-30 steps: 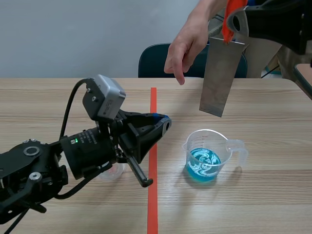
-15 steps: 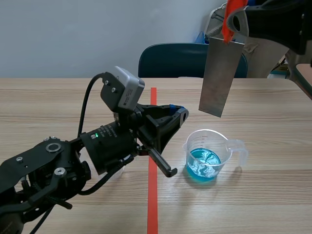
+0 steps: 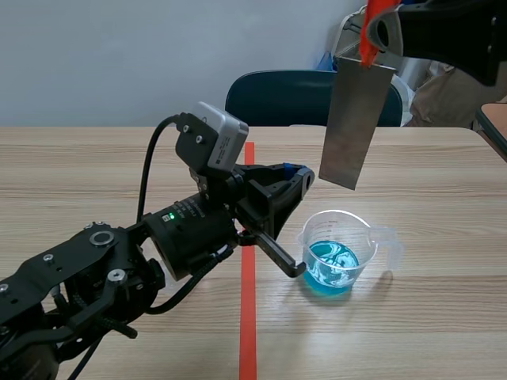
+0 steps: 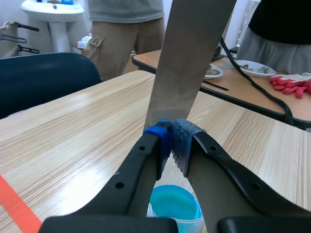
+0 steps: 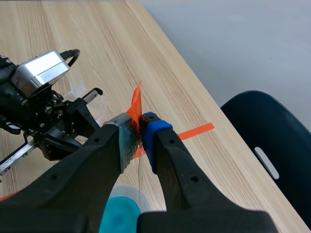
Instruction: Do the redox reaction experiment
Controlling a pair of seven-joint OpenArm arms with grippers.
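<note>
A metal strip (image 3: 352, 119) is pinched at its upper end by the right gripper (image 3: 371, 38) and hung in the air. Its long axis is nearly upright, with the lower end pointed down and slightly left, above a cup (image 3: 339, 237) of blue liquid. The left gripper (image 4: 171, 141), fingers pressed together on nothing, is found just left of the cup.

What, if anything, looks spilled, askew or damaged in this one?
Nothing looks spilled or broken. The blue liquid sits inside the upright measuring cup. The metal sheet hangs slightly tilted from the right claw, above the cup and clear of the liquid.
</note>
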